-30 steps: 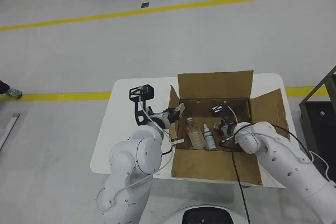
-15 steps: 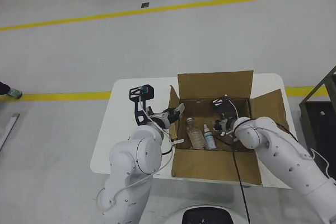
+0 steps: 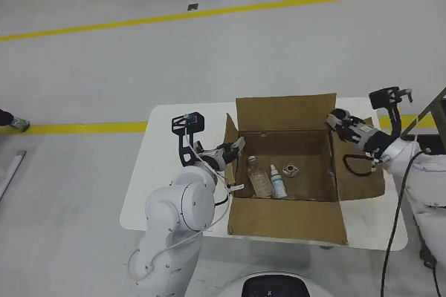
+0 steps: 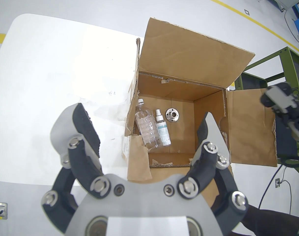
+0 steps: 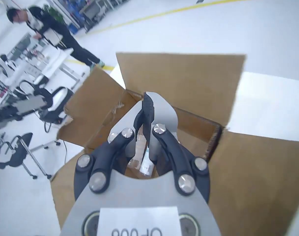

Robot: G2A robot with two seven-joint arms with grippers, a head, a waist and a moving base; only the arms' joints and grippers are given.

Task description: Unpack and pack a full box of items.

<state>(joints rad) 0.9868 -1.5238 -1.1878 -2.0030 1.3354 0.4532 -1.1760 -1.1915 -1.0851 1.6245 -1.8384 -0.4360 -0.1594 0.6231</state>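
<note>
An open cardboard box (image 3: 286, 215) stands on the white table (image 3: 171, 171). On its floor lie a clear plastic bottle (image 3: 257, 178), a small spray bottle (image 3: 277, 182) and a round metal flange (image 3: 291, 171); the left wrist view shows the same bottle (image 4: 147, 126), spray bottle (image 4: 161, 128) and flange (image 4: 172, 115). My left gripper (image 4: 143, 111) is open and empty, held above the box's left wall (image 3: 234, 145). My right gripper (image 5: 147, 104) is shut on nothing, raised over the box's right flap (image 3: 333, 119).
A black cable loop (image 3: 357, 165) hangs over the right flap. A green metal rack (image 3: 431, 126) stands just past the table's right end. The table's left half (image 4: 53, 62) is bare white surface.
My right gripper has come up out of the box, away from the flange, and swung right over the flap. The flange stays on the box floor. The left arm has not moved.
</note>
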